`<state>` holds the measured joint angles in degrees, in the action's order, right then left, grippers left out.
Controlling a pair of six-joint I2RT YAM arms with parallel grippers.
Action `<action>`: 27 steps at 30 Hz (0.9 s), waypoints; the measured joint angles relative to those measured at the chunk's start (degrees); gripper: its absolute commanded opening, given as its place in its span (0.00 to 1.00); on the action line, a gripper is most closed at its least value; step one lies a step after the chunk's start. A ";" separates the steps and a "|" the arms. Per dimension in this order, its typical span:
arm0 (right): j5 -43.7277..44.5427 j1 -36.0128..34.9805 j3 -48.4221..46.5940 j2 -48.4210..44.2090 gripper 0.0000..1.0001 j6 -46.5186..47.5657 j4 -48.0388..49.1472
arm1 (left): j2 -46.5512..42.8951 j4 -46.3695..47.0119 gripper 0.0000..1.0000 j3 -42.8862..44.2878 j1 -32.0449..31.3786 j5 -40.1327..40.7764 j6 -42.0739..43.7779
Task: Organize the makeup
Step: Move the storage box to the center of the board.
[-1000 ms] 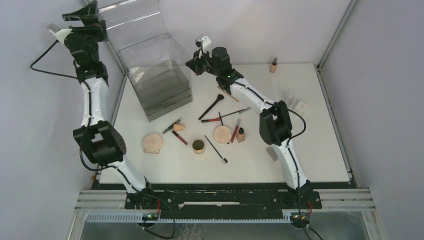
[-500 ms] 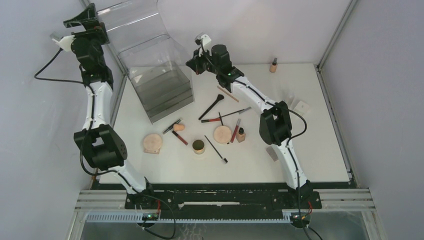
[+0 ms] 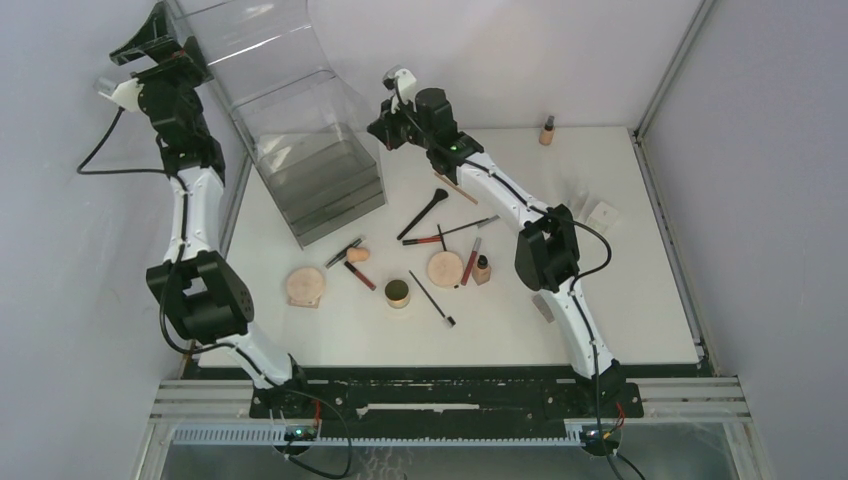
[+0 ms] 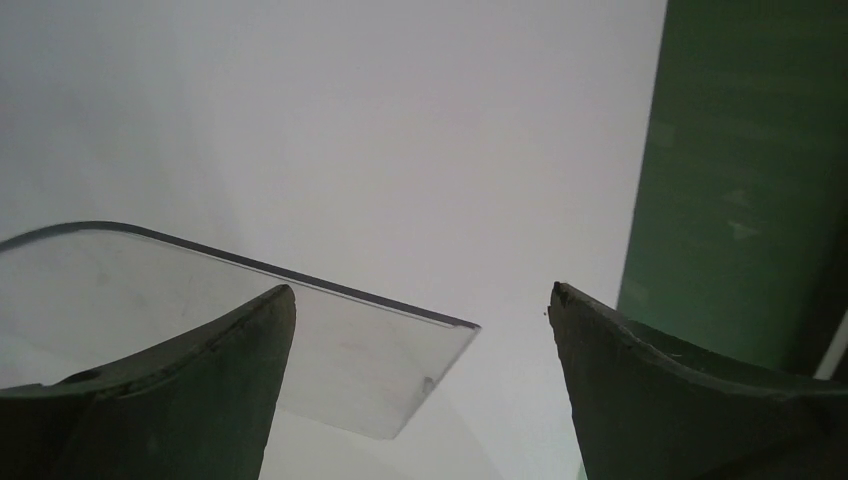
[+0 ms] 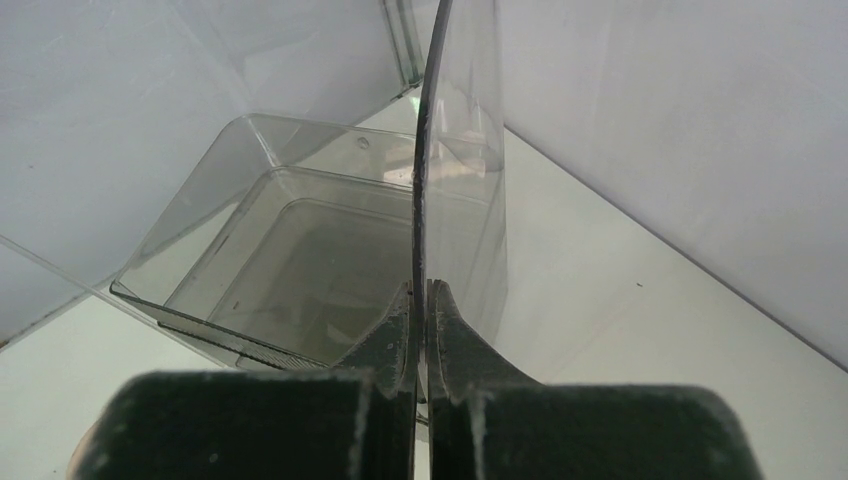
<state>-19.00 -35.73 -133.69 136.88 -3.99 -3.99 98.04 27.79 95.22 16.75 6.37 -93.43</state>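
The makeup lies loose on the white table [image 3: 620, 300]: two round tan compacts [image 3: 305, 286] [image 3: 445, 268], a peach sponge [image 3: 358, 255], a beige bottle [image 3: 482, 270], black brushes [image 3: 424, 214], red lip tubes [image 3: 360, 275], a white cube box [image 3: 604, 213]. My right gripper [image 3: 375, 128] [image 5: 421, 290] is shut on the thin edge of the clear lid [image 5: 425, 150] of the plastic box [image 3: 320, 180], holding it raised. High at the far left, my left gripper [image 3: 150, 40] [image 4: 420, 290] is open and holds nothing, with a corner of the lid [image 4: 350, 350] just beyond it.
A second small bottle [image 3: 547, 130] stands at the table's back edge, right of the middle. A dark round jar [image 3: 398, 292] sits among the items. Grey walls and metal frame posts close in both sides. The box interior [image 5: 300, 250] appears open below the lifted lid.
The left arm has swung its gripper a little higher and to the left. The right gripper has barely moved, with the lid in it.
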 measured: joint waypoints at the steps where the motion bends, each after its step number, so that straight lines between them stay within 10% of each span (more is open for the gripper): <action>1: 0.00 0.00 0.00 0.00 0.00 -0.04 -0.07 | -0.37 0.87 1.00 -0.57 0.00 0.13 -1.11; 27: -0.50 -0.02 -0.68 0.42 0.00 -0.42 -0.79 | -18.05 6.01 1.00 -15.85 0.98 -0.57 -0.11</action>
<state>-19.51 -35.75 -134.37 137.29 -4.40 -4.78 79.99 33.80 79.37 17.74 5.80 -93.54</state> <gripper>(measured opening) 0.018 0.999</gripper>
